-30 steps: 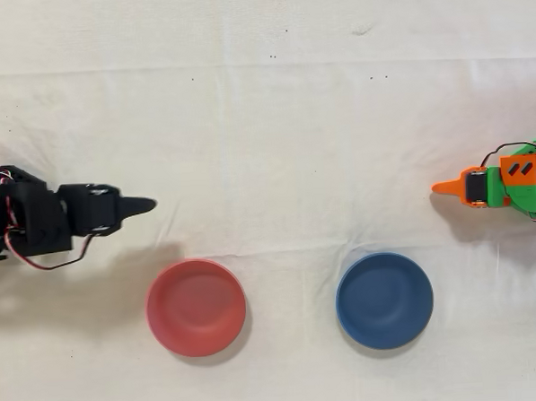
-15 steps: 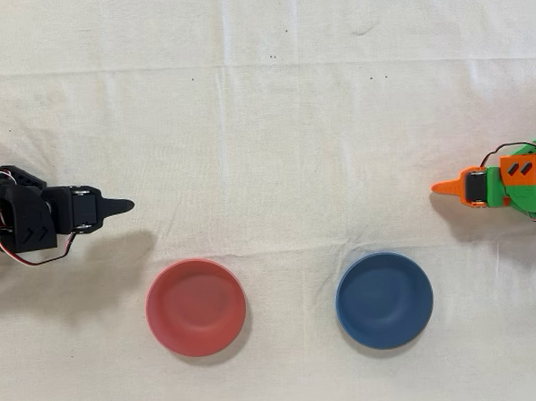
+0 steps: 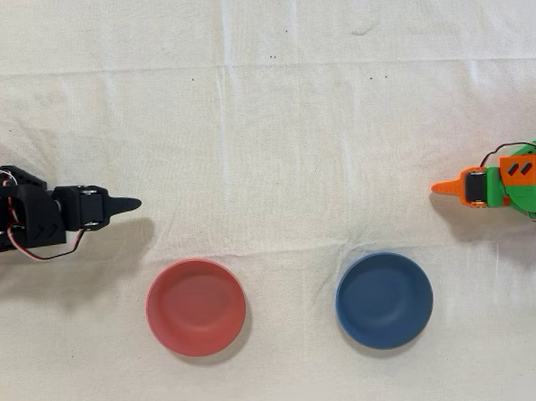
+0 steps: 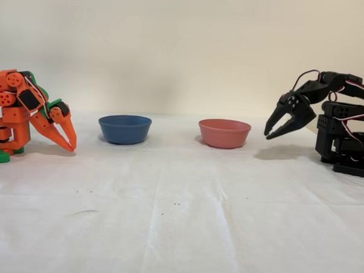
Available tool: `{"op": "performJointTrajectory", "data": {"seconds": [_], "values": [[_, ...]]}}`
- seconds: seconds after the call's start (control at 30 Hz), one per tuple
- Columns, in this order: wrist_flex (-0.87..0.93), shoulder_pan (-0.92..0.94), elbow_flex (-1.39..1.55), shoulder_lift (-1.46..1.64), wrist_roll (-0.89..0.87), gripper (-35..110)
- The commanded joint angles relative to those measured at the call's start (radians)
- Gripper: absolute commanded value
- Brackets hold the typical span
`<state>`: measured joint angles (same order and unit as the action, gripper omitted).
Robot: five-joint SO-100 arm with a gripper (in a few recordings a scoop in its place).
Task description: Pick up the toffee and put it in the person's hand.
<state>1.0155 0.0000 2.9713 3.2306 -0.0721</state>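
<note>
My black gripper [image 3: 135, 205] sits at the left edge of the overhead view, pointing right, above and left of the red bowl [image 3: 196, 307]. In the fixed view the gripper [image 4: 269, 135] hangs at the right, tilted down, a little above the cloth, to the right of the red bowl [image 4: 224, 133]. Its fingertips meet and nothing is held between them. The toffee is out of view. The person's hand is out of view too.
A blue bowl [image 3: 384, 299] stands to the right of the red one in the overhead view; both bowls look empty. The idle orange arm [image 3: 510, 186] rests at the right edge. White cloth [image 3: 274, 137] covers the table.
The black gripper drew back to the left from a second ago, then edged slightly to the right again. The bowls and the orange arm have not moved.
</note>
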Motion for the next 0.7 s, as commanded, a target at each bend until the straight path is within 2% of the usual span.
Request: {"op": "performJointTrajectory", "data": {"seconds": [0.0,0.67], "values": [[-0.017,0.011,0.035,0.049,-0.012,0],[-0.011,0.011,0.172,0.138,-0.031,0]]}}
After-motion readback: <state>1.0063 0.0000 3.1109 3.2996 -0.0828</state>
